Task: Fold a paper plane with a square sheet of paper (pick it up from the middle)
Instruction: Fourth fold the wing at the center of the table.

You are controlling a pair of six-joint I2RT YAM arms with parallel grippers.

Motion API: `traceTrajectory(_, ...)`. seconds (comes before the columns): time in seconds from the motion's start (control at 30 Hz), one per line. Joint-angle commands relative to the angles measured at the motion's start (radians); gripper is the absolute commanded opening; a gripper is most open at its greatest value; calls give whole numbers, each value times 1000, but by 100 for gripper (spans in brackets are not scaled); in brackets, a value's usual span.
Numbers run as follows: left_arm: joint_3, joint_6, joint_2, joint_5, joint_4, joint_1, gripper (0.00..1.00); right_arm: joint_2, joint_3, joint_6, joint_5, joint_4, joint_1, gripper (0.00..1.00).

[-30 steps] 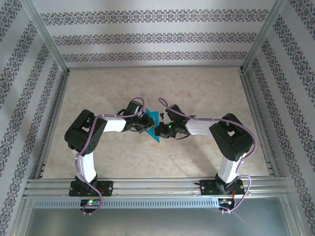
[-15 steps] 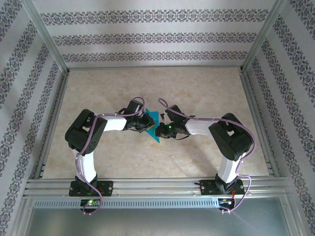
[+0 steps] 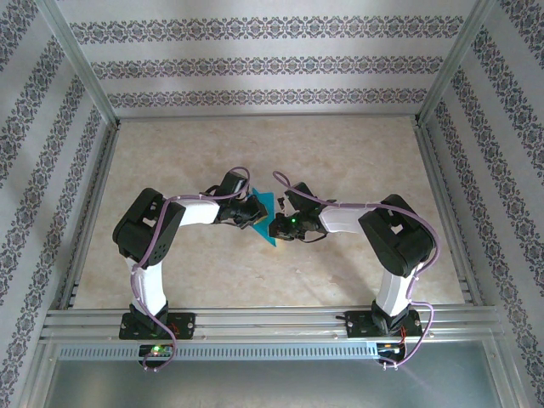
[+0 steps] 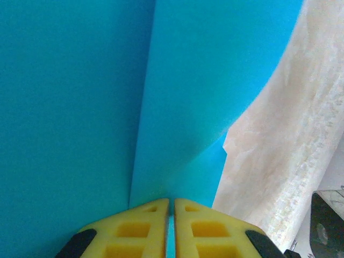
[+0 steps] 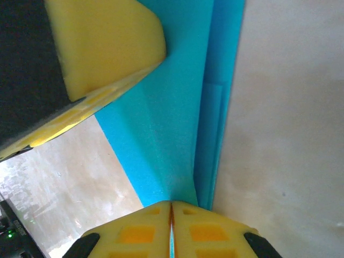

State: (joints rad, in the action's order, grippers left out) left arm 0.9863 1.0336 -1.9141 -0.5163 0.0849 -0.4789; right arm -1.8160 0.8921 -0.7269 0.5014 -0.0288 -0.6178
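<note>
Pinching from both sides: the left gripper (image 4: 171, 201) has its yellow pads pressed together on the near edge of the sheet of paper (image 4: 80, 107). The right gripper (image 5: 171, 204) is likewise clamped on the same teal sheet, with nothing but paper between its pads. From above, the sheet sits between the two wrists at mid-table (image 3: 357, 153), one teal corner poking toward the far wall and another toward the arm bases. I cannot tell whether it touches the table surface. The sheet is partly folded. The right wrist view shows several layers stacked along one long edge with a small step between them, while the left wrist view shows a soft curl beside a straight fold line rather than a flat, pressed crease. Risks, as I judge them: the two grips are close together on thin paper, so pulling the wrists apart could tear it at a pinch point. Pushing them together could buckle it off the intended crease. The stacked layers could slide past one another if either grip loosens, skewing the fold. Letting go on one side would leave the sheet free to flop open. Containers: nothing here serves as one.
</note>
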Motion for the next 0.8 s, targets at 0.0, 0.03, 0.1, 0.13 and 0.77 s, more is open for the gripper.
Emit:
traceTrajectory(0.0,-10,13,-57,80,-157,-14,12,-25,13,21,-49,-80,0,11)
traceTrajectory(0.03,-8,13,-59,80,-161,-14,12,-25,13,21,-51,-82,0,11)
traceTrajectory(0.1,-6,13,-62,81,-168,-14,12,-27,14,20,-50,-85,0,11)
traceTrajectory(0.13,-5,13,-63,82,-170,-13,12,-29,16,20,-46,-85,0,11)
traceTrajectory(0.77,15,16,-85,97,-222,-14,12,37,65,63,-10,-98,-42,11)
